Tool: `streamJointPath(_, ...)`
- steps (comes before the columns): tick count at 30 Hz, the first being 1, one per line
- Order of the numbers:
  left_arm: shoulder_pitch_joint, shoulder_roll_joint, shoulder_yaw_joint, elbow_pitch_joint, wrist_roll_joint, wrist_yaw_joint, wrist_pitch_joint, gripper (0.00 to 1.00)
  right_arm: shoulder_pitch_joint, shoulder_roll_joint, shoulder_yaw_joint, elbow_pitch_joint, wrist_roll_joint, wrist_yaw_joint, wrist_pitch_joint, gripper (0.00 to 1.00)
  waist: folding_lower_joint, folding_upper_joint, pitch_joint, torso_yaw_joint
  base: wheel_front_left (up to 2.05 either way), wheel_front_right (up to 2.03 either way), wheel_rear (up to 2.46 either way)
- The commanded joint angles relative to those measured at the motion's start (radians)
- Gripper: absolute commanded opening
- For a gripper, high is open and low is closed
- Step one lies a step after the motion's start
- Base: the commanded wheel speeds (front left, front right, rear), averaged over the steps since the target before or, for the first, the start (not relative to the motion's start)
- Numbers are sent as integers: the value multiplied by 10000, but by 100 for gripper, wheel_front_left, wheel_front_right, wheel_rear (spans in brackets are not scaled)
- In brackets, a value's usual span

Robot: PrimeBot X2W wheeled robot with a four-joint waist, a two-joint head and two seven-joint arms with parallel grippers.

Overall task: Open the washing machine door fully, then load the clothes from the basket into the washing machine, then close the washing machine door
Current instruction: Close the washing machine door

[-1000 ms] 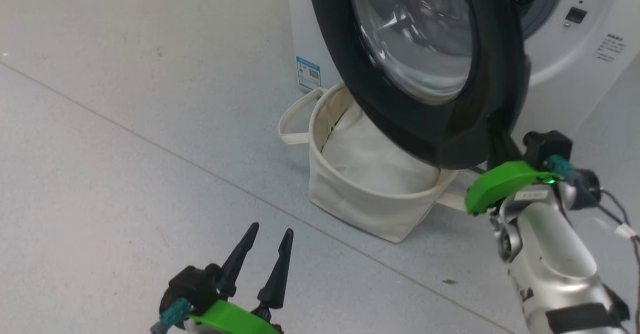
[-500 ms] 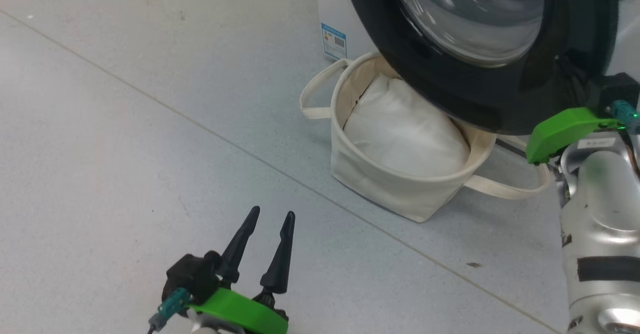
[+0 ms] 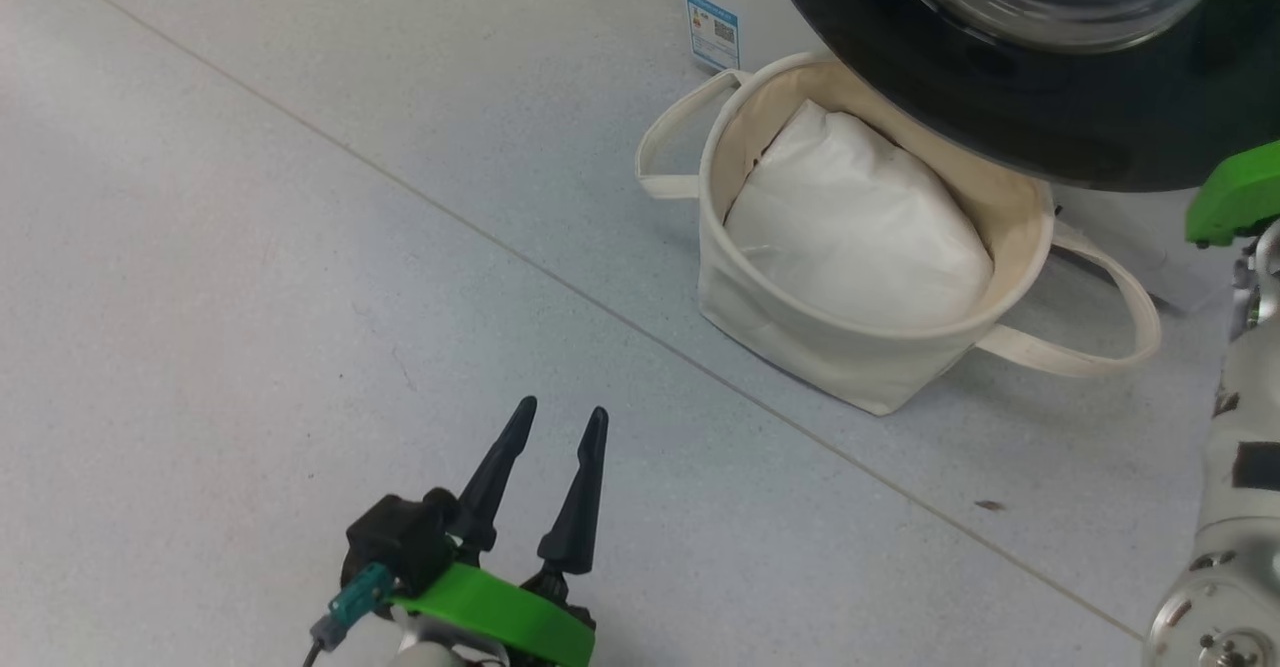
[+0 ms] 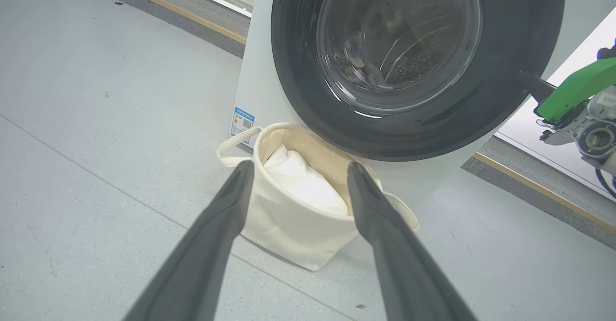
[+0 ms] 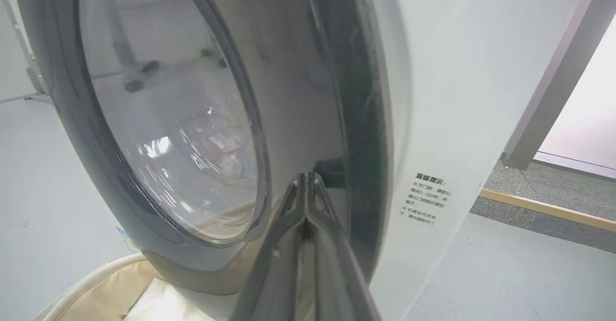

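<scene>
You are seeing 1 plain white cloth bundle (image 3: 855,227), 1 seam line (image 3: 400,184) running diagonally across the grey floor (image 3: 200,397), and 1 dark speck (image 3: 990,505) sitting near it.

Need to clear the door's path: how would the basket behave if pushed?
The basket looks like soft canvas, so its wall would probably dent before it slides. Holding a white bundle, it seems light. Its loop handles look floppy.

You have the basket (image 3: 790,332) just before the washer (image 4: 255,70).
A cloth bundle (image 3: 860,227) lies in it; the door (image 3: 1000,117) overhangs its rim.
</scene>
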Motion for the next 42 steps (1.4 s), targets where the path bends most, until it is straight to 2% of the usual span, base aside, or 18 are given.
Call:
streamJointPath(1,-344,39,223,-391,-75,49,-118,100,-640,-70,80,-356,-96,-4,-124,0,-1,0,88,27,0,0,0)
streamJointPath(16,-699,39,-62,-921,-522,459,-118,100,-2715,-975,-246,-108,-627,-4,-124,0,-1,0,1432,230,0,0,0)
streamJointPath(21,-767,39,-138,-948,-627,533,-118,100,-2965,-999,-247,-85,-523,-4,-124,0,-1,0,1519,253,0,0,0)
streamJointPath(26,-823,39,-141,-753,-601,462,-118,100,-2477,-735,69,-58,-109,-4,-124,0,-1,0,1087,226,0,0,0)
streamJointPath(29,-793,39,-16,-575,-630,418,-118,100,-1933,-529,1154,77,743,-4,-124,0,-1,0,676,70,0,0,0)
streamJointPath(30,-793,39,-16,-575,-630,418,-118,100,-1933,-529,1154,77,743,-4,-124,0,-1,0,676,70,0,0,0)
streamJointPath(35,-712,39,256,-165,-249,183,-118,100,-456,-297,3151,-408,2500,-4,-124,0,-1,0,-196,-475,0,0,0)
streamJointPath(37,-661,39,379,-91,49,30,-118,100,274,-220,4053,-790,3300,-4,-124,0,-1,0,-574,-753,0,0,0)
streamJointPath(38,-552,39,528,-86,259,-105,-118,100,1040,-201,5167,-1326,4348,-4,-124,0,-1,0,-918,-1044,0,0,0)
streamJointPath(42,-245,39,721,-19,539,-343,-118,100,2858,-673,7106,-2662,5969,-4,-124,0,-1,0,-1549,-1600,0,0,0)
